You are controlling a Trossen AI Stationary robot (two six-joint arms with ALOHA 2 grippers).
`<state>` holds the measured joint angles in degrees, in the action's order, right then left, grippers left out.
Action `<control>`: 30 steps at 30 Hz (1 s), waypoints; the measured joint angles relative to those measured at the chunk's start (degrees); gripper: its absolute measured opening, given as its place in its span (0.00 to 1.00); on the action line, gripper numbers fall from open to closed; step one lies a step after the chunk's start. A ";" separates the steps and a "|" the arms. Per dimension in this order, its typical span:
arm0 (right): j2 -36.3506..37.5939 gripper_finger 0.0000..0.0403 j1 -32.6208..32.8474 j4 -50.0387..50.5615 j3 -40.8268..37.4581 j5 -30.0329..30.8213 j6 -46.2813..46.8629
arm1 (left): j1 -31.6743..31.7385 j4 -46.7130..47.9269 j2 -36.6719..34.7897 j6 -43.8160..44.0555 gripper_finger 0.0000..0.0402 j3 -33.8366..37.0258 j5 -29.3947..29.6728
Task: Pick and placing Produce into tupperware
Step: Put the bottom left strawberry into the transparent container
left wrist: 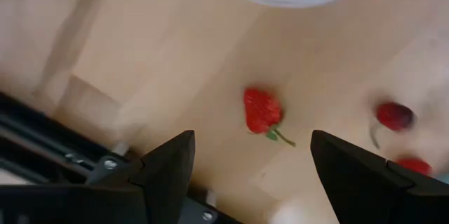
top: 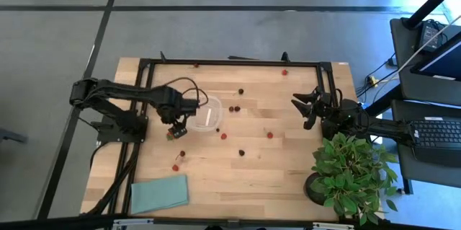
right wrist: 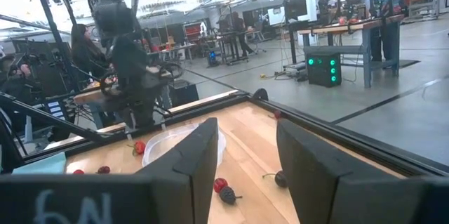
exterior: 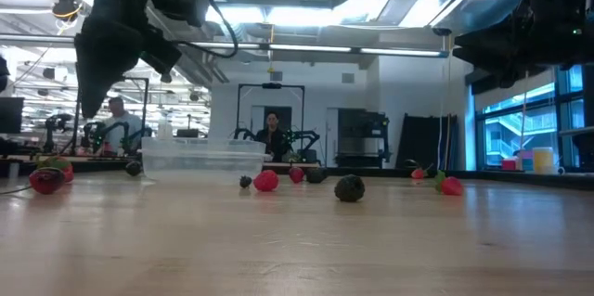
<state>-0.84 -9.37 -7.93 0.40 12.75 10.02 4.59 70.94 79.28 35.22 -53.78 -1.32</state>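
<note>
- Your left gripper (top: 175,130) hovers spread wide, holding nothing, just beside the small clear plastic tupperware (top: 205,114) at the table's left-centre.
- You're lining up a pick: a bright red strawberry-like piece of produce (left wrist: 262,110) lies between the fingers, below them.
- Next, I judge, descend straight and close gently.
- Your right gripper (top: 308,104) waits parted at the right.

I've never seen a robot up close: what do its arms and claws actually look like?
Two dark, jointed arms with black cables looping along them. The left claw and right claw each end in two flat black fingers. The right wrist view shows pale handwritten characters on that arm's own body.
</note>
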 joint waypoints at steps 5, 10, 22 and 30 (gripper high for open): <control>-0.01 0.37 0.00 0.00 0.00 -0.03 0.06 | -3.97 -1.89 0.05 7.33 0.68 2.40 1.62; -0.02 0.37 0.00 -0.31 0.00 -0.04 0.02 | -6.01 -7.64 -0.18 12.07 0.68 8.57 0.00; -0.02 0.37 0.00 -1.00 0.00 -0.04 0.16 | -7.04 -19.46 -0.22 15.29 0.68 18.20 -0.96; -0.02 0.37 0.00 -1.00 0.00 -0.02 -0.11 | -7.02 -23.04 -0.39 14.12 0.68 19.89 -1.25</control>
<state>-0.86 -9.37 -8.93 0.40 12.73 9.91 -2.44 47.90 78.89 49.34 -33.89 -2.56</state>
